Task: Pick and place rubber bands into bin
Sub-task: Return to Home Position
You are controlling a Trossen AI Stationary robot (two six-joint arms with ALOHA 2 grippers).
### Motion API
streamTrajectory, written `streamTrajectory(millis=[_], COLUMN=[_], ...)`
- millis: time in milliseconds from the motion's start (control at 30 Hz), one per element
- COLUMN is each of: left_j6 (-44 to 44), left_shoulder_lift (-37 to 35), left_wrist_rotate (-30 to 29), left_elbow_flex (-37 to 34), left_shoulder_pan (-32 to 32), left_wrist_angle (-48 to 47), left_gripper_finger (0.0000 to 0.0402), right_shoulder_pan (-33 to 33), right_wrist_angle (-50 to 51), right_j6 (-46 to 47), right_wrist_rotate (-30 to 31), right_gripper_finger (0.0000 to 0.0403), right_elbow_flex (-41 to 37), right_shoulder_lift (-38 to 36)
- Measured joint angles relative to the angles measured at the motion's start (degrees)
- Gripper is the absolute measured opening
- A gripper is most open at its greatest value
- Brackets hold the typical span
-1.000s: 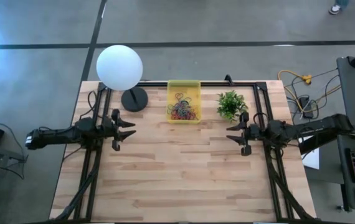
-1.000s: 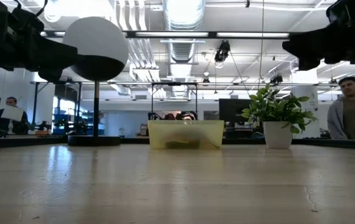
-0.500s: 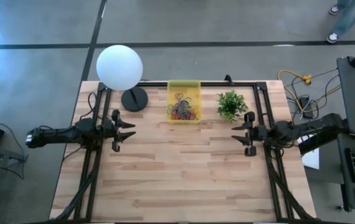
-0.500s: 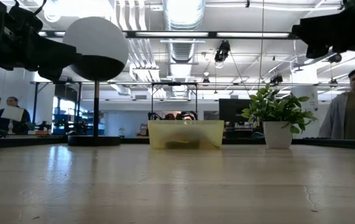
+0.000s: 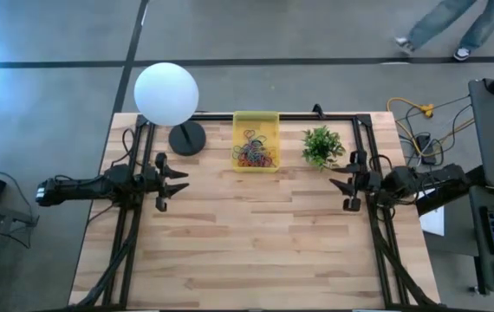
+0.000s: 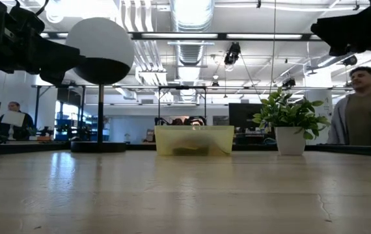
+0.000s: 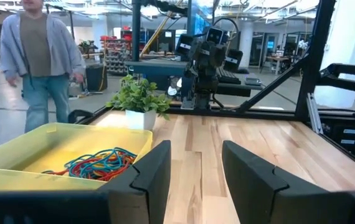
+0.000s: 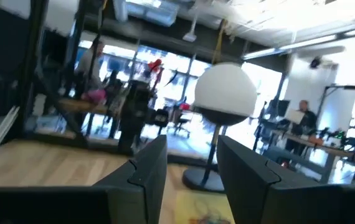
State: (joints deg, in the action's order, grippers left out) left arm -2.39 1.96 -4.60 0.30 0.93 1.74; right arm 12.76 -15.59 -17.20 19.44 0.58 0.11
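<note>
The rubber bands (image 5: 253, 152) lie in a tangled heap of red, orange, green and dark loops inside the yellow bin (image 5: 255, 122), which stands at the table's far middle; they also show in the left wrist view (image 7: 99, 165). My left gripper (image 5: 183, 179) hovers open over the table's left side, pointing level toward the right. My right gripper (image 5: 332, 180) hovers open over the right side, near the plant, pointing toward the left. Neither gripper has anything between its fingers.
A white globe lamp (image 5: 166, 94) on a black foot (image 5: 186, 137) stands left of the bin; a small green plant (image 5: 321, 146) in a white pot stands right of it. Black frame rails (image 5: 377, 251) run along both table sides. A person (image 6: 361, 114) walks behind the table.
My right gripper has drawn back toward the table's right edge and risen a little, tipping slightly upward and rolling. My left gripper has kept still. The bands and bin have not moved. A person has walked past behind the table.
</note>
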Motion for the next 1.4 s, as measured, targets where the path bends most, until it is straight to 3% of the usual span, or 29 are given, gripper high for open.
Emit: streamTrajectory(millis=[500, 667, 1033, 1200, 1400], left_j6=[5.64, 7.32, 7.26, 7.23, 7.28], left_shoulder_lift=[0.4, 0.09, 0.15, 0.24, 0.24], left_wrist_rotate=[0.2, 0.97, 1.2, 1.26, 1.52], left_elbow_flex=[0.0, 0.0, 0.0, 0.0, -0.02], left_shoulder_pan=[-0.04, -0.04, -0.04, -0.04, -0.04], left_wrist_angle=[0.24, 0.39, 0.75, 0.72, -0.2], left_gripper_finger=[0.0129, 0.0129, 0.0129, 0.0129, 0.0129], right_shoulder_pan=[-0.07, -0.08, -6.0, -10.17, -10.58], right_wrist_angle=[13.89, 14.42, 14.92, 15.45, 16.31], right_j6=[6.14, 5.15, 5.37, 5.87, 5.67], right_wrist_rotate=[-10.58, -17.69, -21.28, -27.31, -26.3], right_gripper_finger=[0.0128, 0.0128, 0.0128, 0.0128, 0.0128], right_elbow_flex=[0.26, 0.32, 0.92, 0.92, 0.9], right_shoulder_lift=[-0.1, -0.12, -0.07, -0.05, 0.36])
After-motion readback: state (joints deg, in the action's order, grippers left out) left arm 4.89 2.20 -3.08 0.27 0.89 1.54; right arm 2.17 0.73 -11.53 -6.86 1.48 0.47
